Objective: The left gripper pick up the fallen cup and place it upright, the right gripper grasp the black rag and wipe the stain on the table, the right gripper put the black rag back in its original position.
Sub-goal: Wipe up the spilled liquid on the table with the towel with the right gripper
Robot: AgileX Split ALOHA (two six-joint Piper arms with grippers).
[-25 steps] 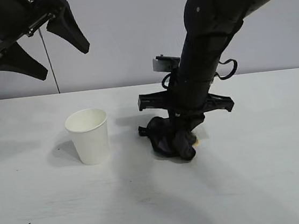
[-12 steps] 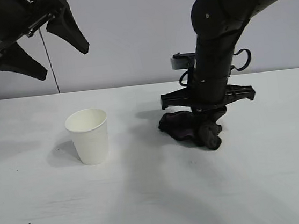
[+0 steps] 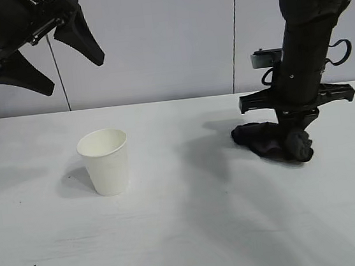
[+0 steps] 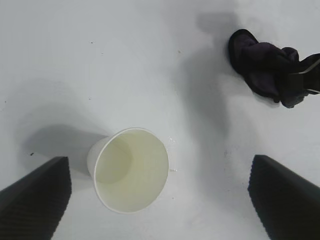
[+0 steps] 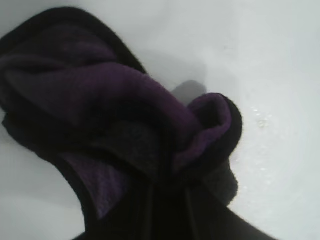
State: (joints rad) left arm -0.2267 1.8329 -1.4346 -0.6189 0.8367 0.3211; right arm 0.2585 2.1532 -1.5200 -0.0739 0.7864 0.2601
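Since the earlier frames, the right pincer point(image 3: 298, 133) has carried the rag point(image 3: 269, 142) sideways across the worktop point(image 3: 189, 234), from a spot near the middle to the right side as you see it in the exterior view; the cup point(image 3: 105, 161) and the left pincer point(image 3: 46, 58) have not shifted. Note that the right pincer points steeply down with its fingers closed on the rag, and the cloth trails on the worktop to the left of the fingers. From the right wrist view you see the rag point(image 5: 115, 130) bunched in black and purple folds directly in front of the fingers, which pinch its near edge, and bare white worktop point(image 5: 280, 60) around it. Observe the cup standing upright, mouth up, on the left half of the worktop, well apart from the rag. In the left wrist view you look down into the cup point(image 4: 131, 175), which appears empty, between the two spread finger tips point(image 4: 35, 192) of the left pincer; the rag point(image 4: 265, 67) and part of the right pincer show farther off. Check the left pincer in the exterior view: it hangs high above the left end of the worktop, fingers spread wide, holding nothing and touching nothing. You see small wet droplets on the worktop just right of the rag in the right wrist view; whether any stain lies under the rag cannot be told.
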